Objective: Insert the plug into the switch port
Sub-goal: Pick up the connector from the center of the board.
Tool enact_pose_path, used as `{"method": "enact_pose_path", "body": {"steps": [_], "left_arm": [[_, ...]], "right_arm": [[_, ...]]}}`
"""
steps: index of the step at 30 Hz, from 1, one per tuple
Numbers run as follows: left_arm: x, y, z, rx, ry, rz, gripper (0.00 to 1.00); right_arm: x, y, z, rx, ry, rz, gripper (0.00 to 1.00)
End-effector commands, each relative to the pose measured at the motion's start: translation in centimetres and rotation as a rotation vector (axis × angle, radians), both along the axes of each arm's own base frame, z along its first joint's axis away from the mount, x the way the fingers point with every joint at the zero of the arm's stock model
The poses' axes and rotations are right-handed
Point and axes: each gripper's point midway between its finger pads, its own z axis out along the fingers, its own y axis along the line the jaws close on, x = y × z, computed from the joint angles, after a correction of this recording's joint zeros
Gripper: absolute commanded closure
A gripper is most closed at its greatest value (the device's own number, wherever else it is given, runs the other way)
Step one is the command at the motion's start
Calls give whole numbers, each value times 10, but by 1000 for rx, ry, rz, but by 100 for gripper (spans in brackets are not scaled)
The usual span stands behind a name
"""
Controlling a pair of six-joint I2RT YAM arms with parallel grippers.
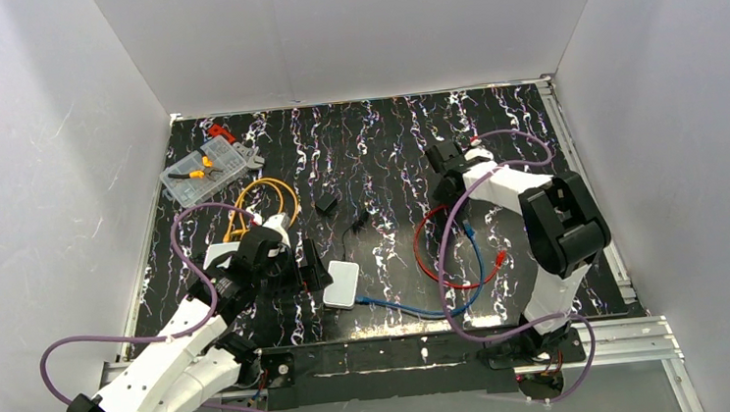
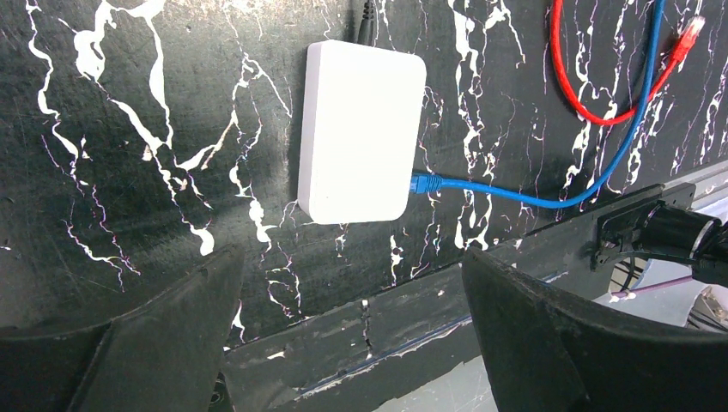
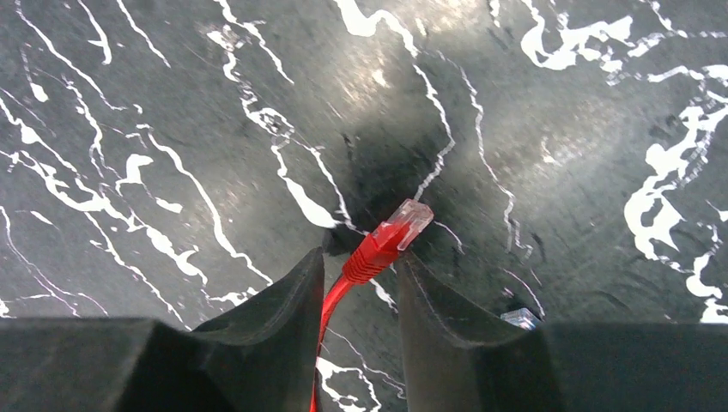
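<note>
The switch (image 2: 360, 129) is a pale flat box with rounded corners lying on the black marbled table, also in the top view (image 1: 343, 283). A blue plug (image 2: 422, 183) sits in the port on its near-right edge, and a black lead enters its far edge. My left gripper (image 2: 350, 257) is open and empty, just short of the switch, over the table. My right gripper (image 3: 360, 257) is closing on the red plug (image 3: 391, 239), whose clear tip sticks out past the fingertips. It hovers at mid-right of the table (image 1: 441, 188).
The red cable (image 1: 424, 251) loops on the table with its other plug (image 1: 500, 254) lying free. The blue cable (image 1: 418, 310) runs from the switch to the right. A small black box (image 1: 326, 201), an orange cable (image 1: 262, 199) and a clear parts case (image 1: 203, 170) lie further back.
</note>
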Motion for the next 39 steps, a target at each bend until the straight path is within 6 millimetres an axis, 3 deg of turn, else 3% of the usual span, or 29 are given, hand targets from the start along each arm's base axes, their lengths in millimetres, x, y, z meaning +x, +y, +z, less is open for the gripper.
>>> {"method": "enact_pose_path", "body": {"steps": [1, 12, 14, 21, 26, 33, 39], "left_arm": [[1, 1, 0, 11, -9, -7, 2], [0, 2, 0, 13, -6, -7, 2], [0, 2, 0, 14, -6, -6, 2], [0, 1, 0, 10, -6, -8, 2], [0, 1, 0, 9, -6, -10, 2], [0, 1, 1, 5, -12, -11, 2], [0, 0, 2, -2, -18, -16, 2]], "right_arm": [[11, 6, -9, -6, 14, 21, 60], [25, 23, -15, -38, 32, 92, 83], [26, 25, -15, -46, 33, 97, 98], [29, 34, 4, -13, -21, 118, 99], [32, 50, 41, 70, -117, 153, 99], [30, 68, 115, 218, -305, 188, 99], [16, 72, 182, 313, -472, 206, 99]]}}
